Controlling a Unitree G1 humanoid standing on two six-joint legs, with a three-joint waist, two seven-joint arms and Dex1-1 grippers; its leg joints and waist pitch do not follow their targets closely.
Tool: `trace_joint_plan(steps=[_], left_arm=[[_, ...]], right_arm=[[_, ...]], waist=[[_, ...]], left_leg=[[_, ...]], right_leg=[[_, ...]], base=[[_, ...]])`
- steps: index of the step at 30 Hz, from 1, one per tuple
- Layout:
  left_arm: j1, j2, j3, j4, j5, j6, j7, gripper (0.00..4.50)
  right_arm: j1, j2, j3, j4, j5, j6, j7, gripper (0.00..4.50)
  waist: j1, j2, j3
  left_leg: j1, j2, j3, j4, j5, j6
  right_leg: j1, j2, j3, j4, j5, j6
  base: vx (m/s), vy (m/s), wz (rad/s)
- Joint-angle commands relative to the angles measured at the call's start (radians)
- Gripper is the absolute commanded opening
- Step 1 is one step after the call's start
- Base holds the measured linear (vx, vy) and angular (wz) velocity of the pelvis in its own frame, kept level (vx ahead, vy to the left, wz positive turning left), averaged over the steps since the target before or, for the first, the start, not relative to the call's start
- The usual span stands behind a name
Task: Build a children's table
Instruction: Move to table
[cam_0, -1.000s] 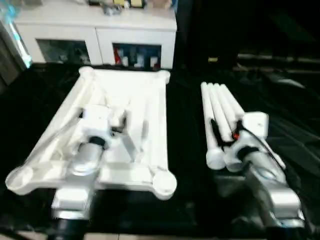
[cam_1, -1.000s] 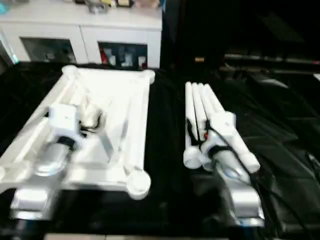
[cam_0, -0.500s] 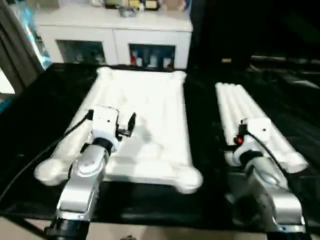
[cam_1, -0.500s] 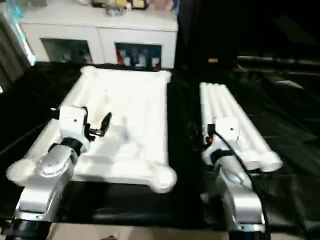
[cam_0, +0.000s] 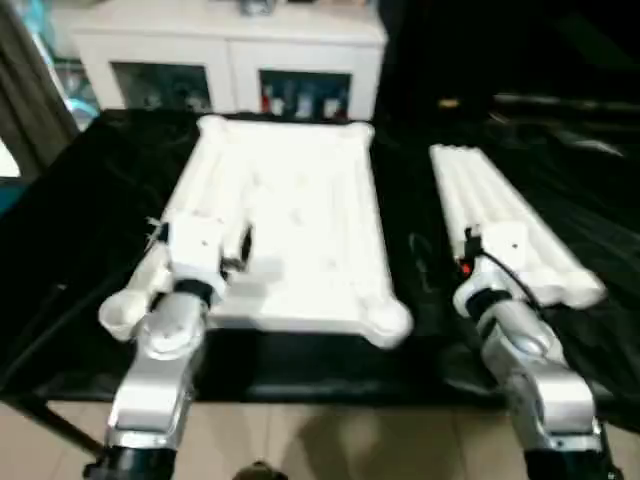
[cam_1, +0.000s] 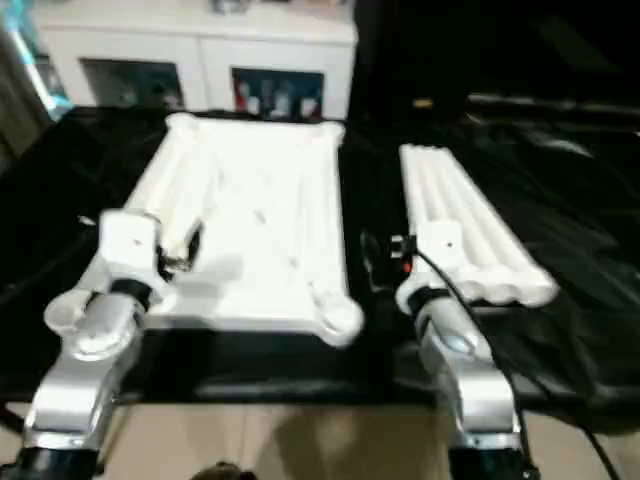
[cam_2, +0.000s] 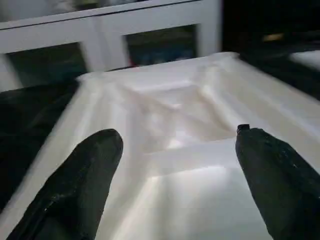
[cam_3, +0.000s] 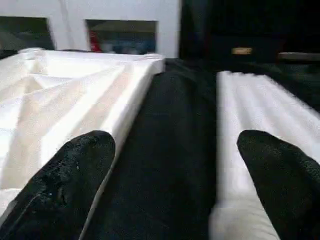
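One white tabletop (cam_0: 300, 215), ribbed underside up, centre-left of frame on the black-draped work table (cam_0: 80, 230). Four white tube legs (cam_0: 505, 225) bundled side by side, centre-right. Left gripper (cam_2: 175, 150), fingers spread, hovers over the tabletop's near left part. Right gripper (cam_3: 175, 150), fingers spread, sits between tabletop and legs. One white cabinet (cam_0: 225, 50), upper left.

Black-draped table (cam_0: 60, 220); white cabinet (cam_0: 230, 40) behind.

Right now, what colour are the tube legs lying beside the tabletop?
White. The tube legs show best in the left eye view, against the black cloth.
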Motion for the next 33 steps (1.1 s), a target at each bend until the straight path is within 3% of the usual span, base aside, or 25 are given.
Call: trace_joint_plan(steps=[1, 2, 4, 7, 8, 9, 10, 11, 12, 13, 14, 15, 16, 18, 19, 20, 22, 24, 26, 27, 28, 29, 30, 32, 33], left_arm=[[0.013, 0.013, -0.005, -0.031, -0.03, -0.001, -0.048, 4.13], [0.016, 0.012, -0.007, -0.035, -0.035, 0.002, -0.055, 4.13], [0.021, 0.013, -0.016, -0.036, -0.031, 0.001, -0.06, 4.13], [0.024, 0.012, -0.022, -0.038, -0.028, 0.011, -0.064, 4.13], [0.022, 0.012, -0.022, -0.036, -0.029, 0.017, -0.064, 4.13], [0.022, 0.012, -0.022, -0.036, -0.029, 0.018, -0.064, 4.13], [0.022, 0.013, -0.022, -0.033, -0.028, 0.022, -0.064, 4.13], [0.023, 0.013, -0.022, -0.033, -0.027, 0.022, -0.064, 4.13], [0.026, 0.013, -0.02, -0.034, -0.026, 0.026, -0.063, 4.13], [0.027, 0.013, -0.019, -0.034, -0.025, 0.028, -0.063, 4.13], [0.032, 0.014, -0.017, -0.035, -0.025, 0.032, -0.062, 4.13], [0.032, 0.014, -0.017, -0.035, -0.025, 0.032, -0.062, 4.13], [0.039, 0.012, -0.013, -0.041, -0.022, 0.053, -0.054, 4.13], [0.044, 0.011, -0.009, -0.048, -0.024, 0.059, -0.05, 4.13], [0.045, 0.011, -0.009, -0.05, -0.025, 0.059, -0.05, 4.13], [0.047, 0.011, -0.009, -0.055, -0.027, 0.06, -0.05, 4.13], [0.051, 0.011, -0.008, -0.061, -0.027, 0.063, -0.047, 4.13], [0.054, 0.011, -0.006, -0.066, -0.025, 0.067, -0.043, 4.13], [0.057, 0.011, -0.002, -0.074, -0.024, 0.074, -0.041, 4.13], [0.059, 0.011, 0.0, -0.079, -0.023, 0.076, -0.04, 4.13], [0.06, 0.011, 0.001, -0.083, -0.023, 0.079, -0.039, 4.13], [0.065, 0.011, 0.003, -0.089, -0.022, 0.081, -0.036, 4.13], [0.071, 0.012, 0.006, -0.096, -0.023, 0.084, -0.035, 4.13], [0.074, 0.013, 0.006, -0.101, -0.024, 0.088, -0.034, 4.13], [0.075, 0.015, 0.005, -0.102, -0.024, 0.09, -0.035, 4.13]], right_arm=[[-0.025, -0.006, -0.005, 0.015, -0.005, 0.003, 0.011, 4.5], [-0.027, -0.009, -0.005, 0.016, -0.007, 0.002, 0.012, 4.5], [-0.028, -0.013, -0.007, 0.017, -0.006, 0.002, 0.015, 4.5], [-0.028, -0.019, -0.007, 0.015, -0.007, 0.005, 0.019, 4.5], [-0.028, -0.021, -0.007, 0.014, -0.006, 0.006, 0.019, 4.5], [-0.028, -0.021, -0.006, 0.014, -0.007, 0.006, 0.019, 4.5], [-0.026, -0.024, -0.003, 0.014, -0.008, 0.007, 0.024, 4.5], [-0.025, -0.024, -0.002, 0.014, -0.008, 0.007, 0.027, 4.5], [-0.024, -0.029, 0.006, 0.013, -0.015, 0.003, 0.035, 4.5], [-0.023, -0.032, 0.01, 0.013, -0.019, 0.001, 0.038, 4.5], [-0.022, -0.041, 0.024, 0.011, -0.039, -0.007, 0.042, 4.5], [-0.022, -0.041, 0.024, 0.011, -0.039, -0.007, 0.042, 4.5], [-0.022, -0.04, 0.027, 0.013, -0.045, -0.011, 0.039, 4.5], [-0.026, -0.041, 0.026, 0.019, -0.046, -0.012, 0.04, 4.5], [-0.027, -0.042, 0.026, 0.02, -0.046, -0.012, 0.04, 4.5], [-0.029, -0.043, 0.026, 0.024, -0.046, -0.014, 0.041, 4.5], [-0.031, -0.044, 0.027, 0.028, -0.046, -0.016, 0.044, 4.5], [-0.034, -0.041, 0.03, 0.035, -0.046, -0.019, 0.048, 4.5], [-0.039, -0.042, 0.038, 0.041, -0.049, -0.018, 0.056, 4.5], [-0.041, -0.042, 0.041, 0.042, -0.049, -0.019, 0.058, 4.5], [-0.041, -0.042, 0.042, 0.043, -0.049, -0.019, 0.06, 4.5], [-0.044, -0.034, 0.032, 0.048, -0.039, -0.01, 0.058, 4.5], [-0.045, -0.031, 0.027, 0.051, -0.031, -0.005, 0.061, 4.5], [-0.043, -0.032, 0.028, 0.053, -0.029, -0.005, 0.064, 4.5], [-0.041, -0.032, 0.029, 0.052, -0.029, -0.007, 0.065, 4.5]], waist=[[0.0, -0.004, -0.035], [-0.023, 0.019, -0.038], [-0.039, 0.023, -0.039], [-0.051, 0.014, -0.022], [-0.067, 0.016, -0.004], [-0.067, 0.016, -0.004], [-0.075, 0.024, -0.002], [-0.065, 0.04, -0.007], [-0.057, 0.032, -0.003], [-0.052, 0.022, -0.002], [-0.054, -0.018, 0.004], [-0.047, -0.046, 0.01], [-0.029, -0.036, 0.002], [-0.011, -0.033, -0.01], [-0.013, -0.008, -0.02], [-0.032, 0.001, -0.02], [-0.057, 0.029, -0.042], [-0.11, 0.029, -0.06], [-0.107, 0.011, -0.059], [-0.104, -0.021, -0.049], [-0.07, -0.084, -0.04], [-0.04, -0.078, -0.036], [-0.023, -0.07, -0.031], [-0.002, -0.065, -0.024], [0.011, -0.041, -0.028]], left_leg=[[0.018, 0.087, -0.034, -0.086, -0.291, -0.068], [0.025, 0.111, -0.058, -0.122, -0.495, -0.109], [0.038, 0.114, -0.067, -0.143, -0.666, -0.136], [0.066, 0.102, -0.047, -0.131, -0.78, -0.117], [0.103, 0.092, -0.037, -0.118, -0.857, -0.115], [0.103, 0.092, -0.037, -0.118, -0.857, -0.115], [0.097, 0.098, -0.036, -0.141, -0.892, -0.115], [0.064, 0.118, -0.027, -0.215, -0.974, -0.11], [0.069, 0.131, -0.014, -0.25, -1.01, -0.094], [0.084, 0.131, -0.005, -0.242, -0.987, -0.087], [0.147, 0.082, 0.024, -0.109, -0.806, -0.09], [0.124, 0.052, 0.036, 0.059, -0.38, 0.009], [0.013, 0.069, 0.0, 0.061, -0.182, 0.036], [0.022, 0.077, 0.006, -0.024, -0.185, 0.062], [0.043, 0.075, 0.01, -0.052, -0.161, 0.077], [0.033, 0.076, -0.013, -0.093, -0.24, 0.127], [0.084, 0.067, -0.074, -0.112, -0.228, 0.224], [0.237, 0.121, -0.248, -0.104, -0.052, 0.565], [0.23, 0.111, -0.301, -0.093, 0.168, 0.659], [0.168, 0.04, -0.284, -0.099, 0.124, 0.535], [0.041, -0.08, -0.175, -0.042, -0.066, 0.316], [0.071, -0.08, -0.082, 0.027, -0.173, 0.226], [0.016, -0.038, -0.064, 0.086, -0.176, 0.156], [0.0, -0.009, -0.048, 0.068, -0.091, 0.076], [0.007, 0.015, -0.041, 0.015, -0.02, 0.067]], right_leg=[[0.021, -0.097, 0.05, -0.162, -0.561, -0.042], [0.02, -0.061, 0.034, -0.131, -0.416, -0.08], [0.035, -0.066, 0.033, -0.125, -0.244, -0.112], [0.034, -0.084, 0.033, -0.174, -0.496, -0.091], [0.034, -0.065, -0.009, -0.209, -0.7, -0.046], [0.034, -0.065, -0.009, -0.209, -0.7, -0.046], [0.066, -0.042, -0.024, -0.19, -0.645, -0.04], [0.129, -0.01, -0.019, -0.061, -0.416, -0.056], [0.129, 0.003, -0.01, -0.007, -0.251, -0.054], [0.115, -0.009, 0.009, -0.024, -0.285, -0.06], [0.037, -0.088, 0.049, -0.198, -0.708, -0.077], [0.049, -0.186, 0.094, -0.289, -1.029, -0.084], [0.159, -0.213, 0.123, -0.255, -0.961, -0.103], [0.165, -0.143, 0.042, -0.225, -0.722, -0.149], [0.165, -0.117, 0.015, -0.217, -0.624, -0.166], [0.158, -0.058, -0.031, -0.191, -0.488, -0.157], [0.157, -0.006, -0.072, -0.15, -0.26, -0.159], [0.001, 0.042, -0.036, 0.01, -0.195, -0.074], [-0.064, 0.017, 0.032, 0.057, -0.172, 0.001], [-0.031, -0.005, 0.094, -0.006, -0.069, 0.008], [0.108, -0.069, 0.164, -0.13, 0.018, 0.098], [0.116, -0.111, 0.221, -0.186, -0.038, 0.047], [0.192, -0.156, 0.264, -0.177, -0.032, -0.136], [0.208, -0.109, 0.223, -0.167, 0.099, -0.27], [0.206, -0.068, 0.18, -0.167, 0.132, -0.322]], base=[[-0.071, 0.014, -0.2], [-0.071, 0.014, -0.2], [-0.056, 0.029, -0.13], [-0.017, 0.012, -0.04], [0.0, 0.0, 0.0], [0.0, 0.0, 0.0], [0.0, 0.0, 0.0], [0.0, 0.0, 0.0], [0.0, 0.0, 0.0], [0.016, -0.068, 0.04], [0.016, -0.068, 0.04], [0.078, -0.08, -0.01], [0.121, -0.022, -0.19], [0.129, -0.01, -0.12], [0.095, 0.019, 0.32], [0.095, 0.019, 0.32], [0.156, 0.052, 0.52], [0.202, 0.041, 0.57], [0.184, -0.043, 0.57], [0.128, -0.076, 0.45], [0.111, -0.092, 0.72], [0.111, -0.092, 0.72], [0.155, -0.042, 0.6], [0.174, 0.003, 0.18], [0.148, 0.002, 0.15]])
